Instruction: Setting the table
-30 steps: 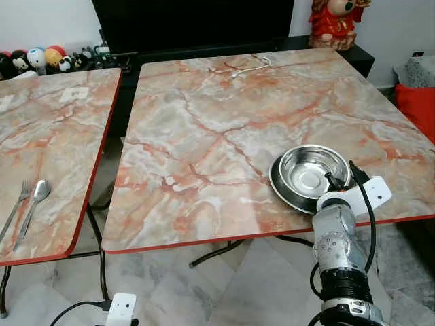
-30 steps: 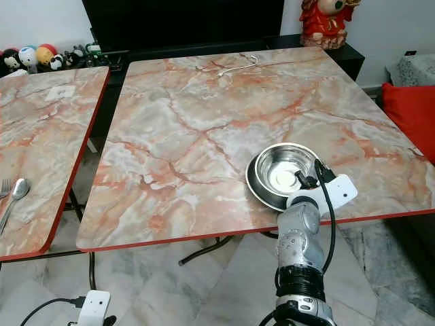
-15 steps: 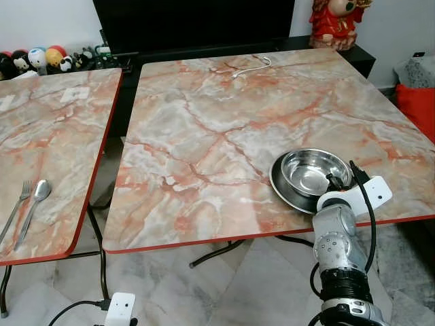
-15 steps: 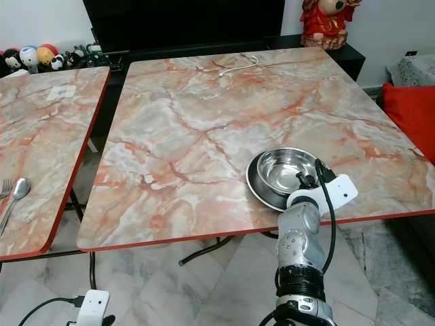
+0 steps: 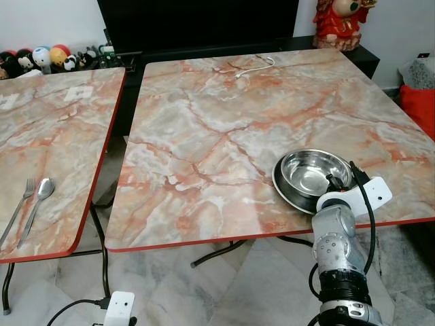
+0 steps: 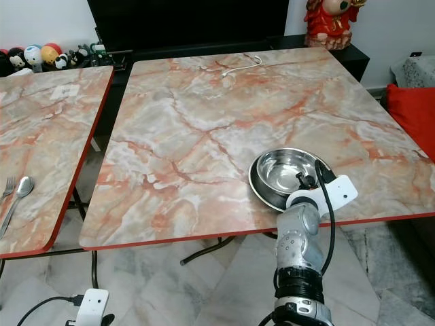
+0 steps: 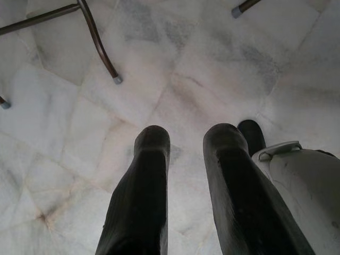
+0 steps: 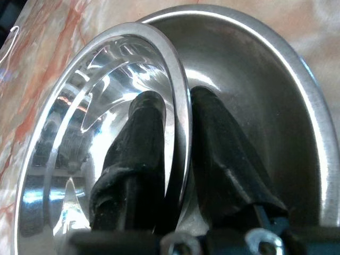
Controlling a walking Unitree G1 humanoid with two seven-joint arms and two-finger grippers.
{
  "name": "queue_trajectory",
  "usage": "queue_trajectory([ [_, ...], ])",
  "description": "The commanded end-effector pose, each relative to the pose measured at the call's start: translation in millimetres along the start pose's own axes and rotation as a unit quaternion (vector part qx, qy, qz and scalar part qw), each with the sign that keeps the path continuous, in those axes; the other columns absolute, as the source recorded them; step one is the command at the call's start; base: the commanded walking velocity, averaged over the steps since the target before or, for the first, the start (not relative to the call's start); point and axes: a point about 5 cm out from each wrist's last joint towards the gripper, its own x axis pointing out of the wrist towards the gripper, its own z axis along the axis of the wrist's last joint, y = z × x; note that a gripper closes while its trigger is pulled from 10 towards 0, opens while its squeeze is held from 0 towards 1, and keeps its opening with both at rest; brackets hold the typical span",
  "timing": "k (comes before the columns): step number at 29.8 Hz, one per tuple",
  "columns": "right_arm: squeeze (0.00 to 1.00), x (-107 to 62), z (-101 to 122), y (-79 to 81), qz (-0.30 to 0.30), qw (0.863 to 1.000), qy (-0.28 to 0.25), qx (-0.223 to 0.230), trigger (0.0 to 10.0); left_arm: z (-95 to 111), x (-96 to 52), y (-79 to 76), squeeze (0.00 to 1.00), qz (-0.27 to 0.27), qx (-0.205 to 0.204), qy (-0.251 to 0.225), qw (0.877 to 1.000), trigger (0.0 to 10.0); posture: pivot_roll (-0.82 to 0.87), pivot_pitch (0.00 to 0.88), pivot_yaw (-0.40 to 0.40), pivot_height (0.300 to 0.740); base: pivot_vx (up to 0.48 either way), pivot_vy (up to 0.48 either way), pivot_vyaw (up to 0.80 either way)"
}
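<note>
Steel bowl [image 5: 313,172] is seated in a steel plate [image 5: 285,190] near the front right edge of the marble table [image 5: 224,115]. Its rim is pinched by the right gripper [image 8: 178,106], one finger inside, one outside. The left gripper [image 7: 186,138], fingers narrowly parted, is hung over the floor [image 7: 212,64].

Right arm: silver, raised from below, wrist bent forward. Right gripper [image 8: 172,154]: fingers closed on the rim of a steel bowl [image 5: 314,171], one finger [image 8: 135,154] set inside the rim, the other outside.

Left gripper [image 7: 188,175]: hung low, pointed downward, fingers [image 7: 143,191] slightly parted, nothing held.
</note>
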Motion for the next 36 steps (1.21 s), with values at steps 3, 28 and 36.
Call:
queue_trajectory([
  [3, 0.0, -4.8, 3.6, 1.0, -0.003, 1.0, -0.015, -0.001, 10.0, -0.1, -0.1, 4.0, 0.0, 0.006, 0.0, 0.0, 1.0, 10.0, -0.09, 0.052, 0.073, 0.74, 0.0, 0.0, 0.0],
  [28, 0.0, -15.2, 12.3, -8.1, -0.019, 0.998, -0.064, -0.024, 10.0, -0.4, -0.1, 2.1, 0.0, 0.004, -0.002, 0.002, 1.0, 10.0, -0.1, 0.051, 0.07, 0.74, 0.0, 0.0, 0.0],
  [36, 0.0, -18.2, 11.0, -10.4, -0.025, 0.997, -0.068, -0.041, 10.0, -0.3, 0.0, 1.7, 0.0, 0.003, -0.003, 0.002, 1.0, 10.0, -0.09, 0.048, 0.067, 0.74, 0.0, 0.0, 0.0],
])
